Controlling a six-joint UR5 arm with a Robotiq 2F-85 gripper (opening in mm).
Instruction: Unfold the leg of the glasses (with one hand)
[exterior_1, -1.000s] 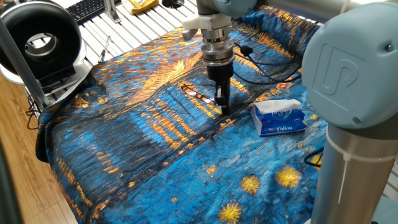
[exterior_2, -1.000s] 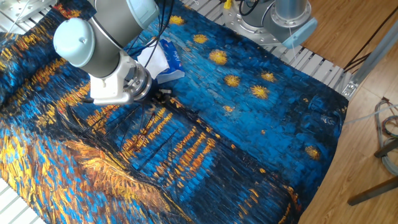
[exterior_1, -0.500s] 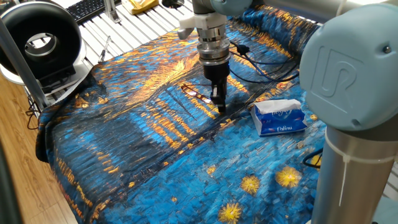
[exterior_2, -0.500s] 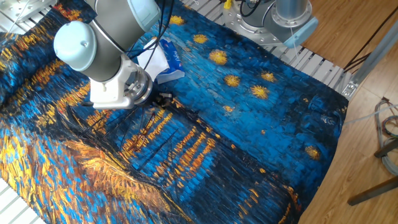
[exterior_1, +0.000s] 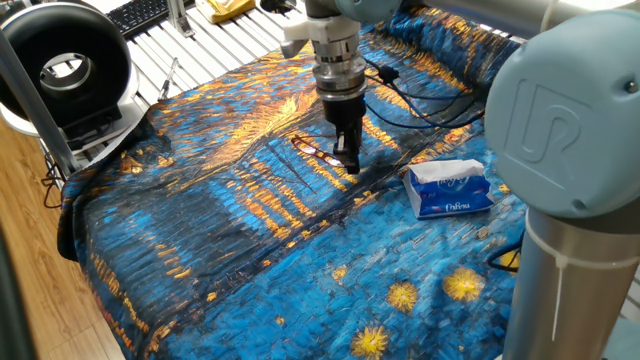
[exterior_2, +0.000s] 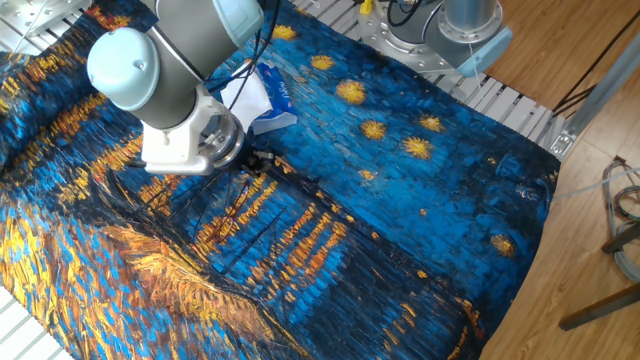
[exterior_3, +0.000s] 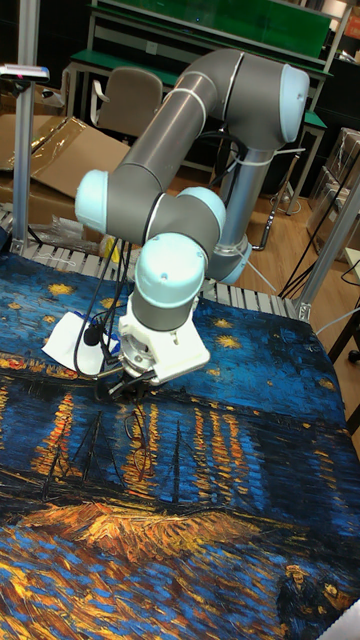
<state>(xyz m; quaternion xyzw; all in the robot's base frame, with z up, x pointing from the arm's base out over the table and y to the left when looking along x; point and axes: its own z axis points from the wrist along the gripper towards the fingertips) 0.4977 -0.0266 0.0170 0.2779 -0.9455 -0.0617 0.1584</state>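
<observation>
Against the picture from a second ago, the hand (exterior_1: 346, 163) has moved a little to the left and farther from the tissue pack (exterior_1: 449, 188) in one fixed view, and the wrist above it sits slightly higher in the picture; the glasses (exterior_1: 316, 151) lie where they did, and the pack has not shifted. The black fingers (exterior_1: 351, 150) point straight down with their tips at the painted cloth (exterior_1: 200, 220), close together with only a narrow gap between them; whether they pinch the thin frame or merely touch it cannot be told, since the near end of the glasses runs in behind the fingertips. The glasses rest flat on the cloth, just left of the hand and well apart from the tissue pack at the right. In the other fixed view the hand (exterior_2: 256, 159) shows only as dark tips under the grey wrist, near the pack (exterior_2: 262, 98), and the glasses are not made out there. In the tall fixed view the hand (exterior_3: 122, 383) is low over the cloth, its tips hidden in shadow
</observation>
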